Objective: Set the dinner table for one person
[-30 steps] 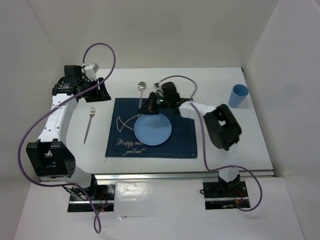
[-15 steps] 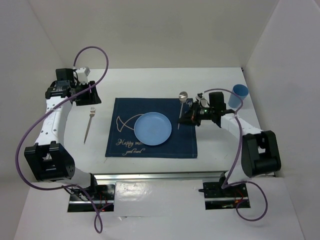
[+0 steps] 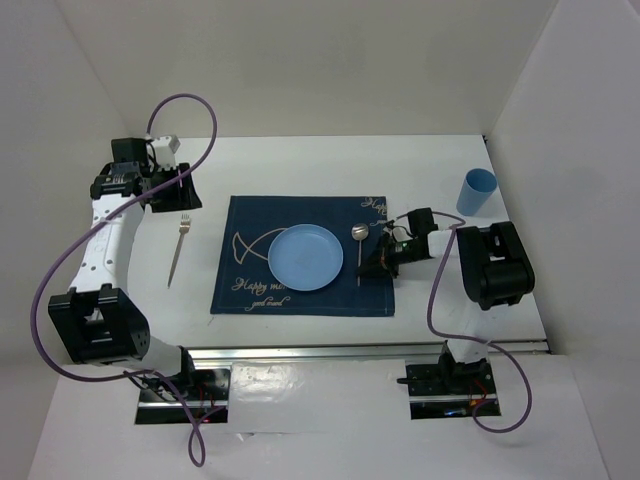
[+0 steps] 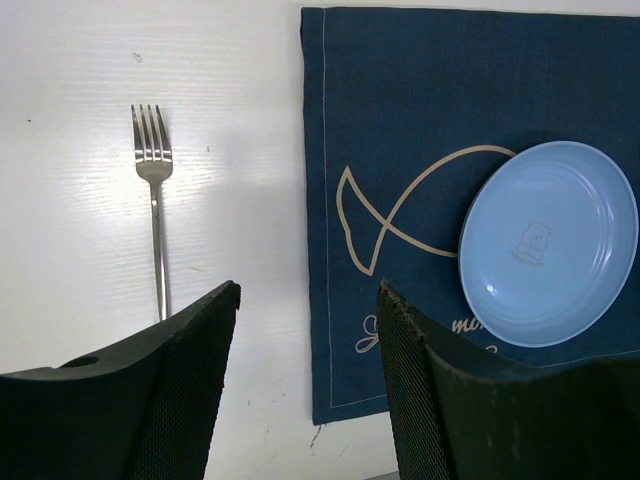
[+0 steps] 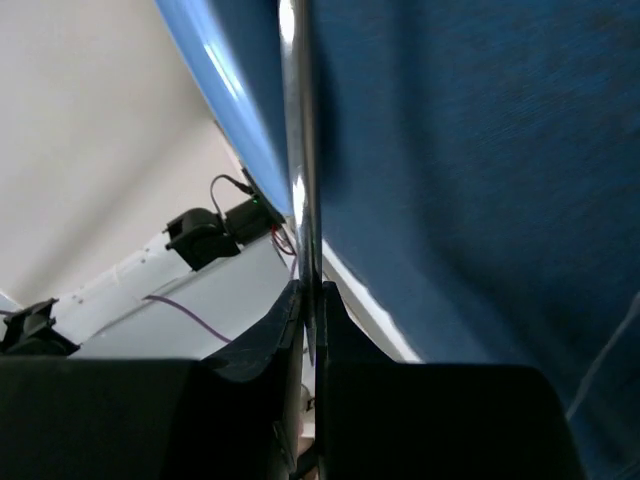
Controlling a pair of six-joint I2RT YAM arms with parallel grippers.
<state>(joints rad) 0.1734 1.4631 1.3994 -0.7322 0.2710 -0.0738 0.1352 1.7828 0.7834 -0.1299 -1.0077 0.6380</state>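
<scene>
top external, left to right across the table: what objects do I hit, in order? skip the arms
fork → blue plate → spoon → blue cup. The navy placemat spans under the plate and spoon, so it has no clear slot and is left out.

A placemat [image 3: 250, 225] lies in the middle of the table [image 3: 440, 170], with a plate [image 3: 305, 258] on it. A spoon [image 3: 359, 233] sits just right of the plate, over the placemat. A fork [image 3: 178, 248] lies on the table left of the placemat. A cup [image 3: 477, 192] stands at the far right, well apart.
</scene>
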